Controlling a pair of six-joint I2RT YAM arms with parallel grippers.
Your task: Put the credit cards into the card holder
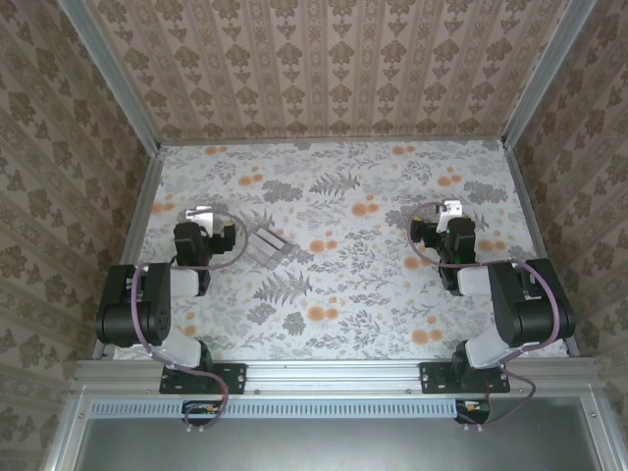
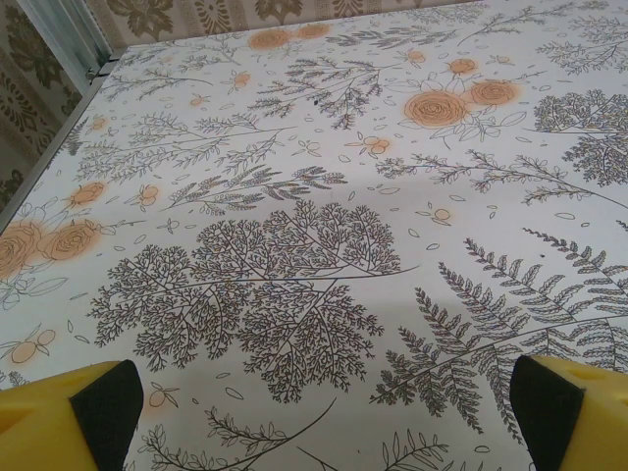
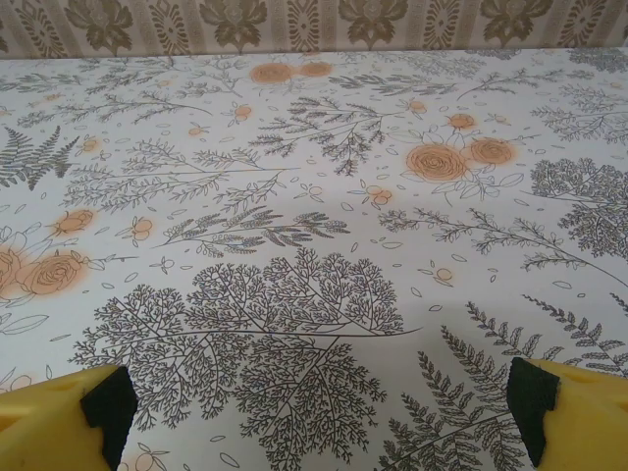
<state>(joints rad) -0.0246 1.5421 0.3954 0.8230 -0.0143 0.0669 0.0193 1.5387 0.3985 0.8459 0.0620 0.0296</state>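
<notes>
Overhead from rear, wrist views low over table (image 1: 343,196), seemingly forward

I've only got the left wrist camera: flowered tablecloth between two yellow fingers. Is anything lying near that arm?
Observer: In the top view, pale grey striped flat pieces, probably the credit cards, lie just right of the left gripper.
Operator: Touching it?
Observer: It looks not; a strip of the white floral tablecloth shows between them.
Operator: And the other arm?
Observer: The right gripper hangs open above bare cloth on the table's right side.
</notes>
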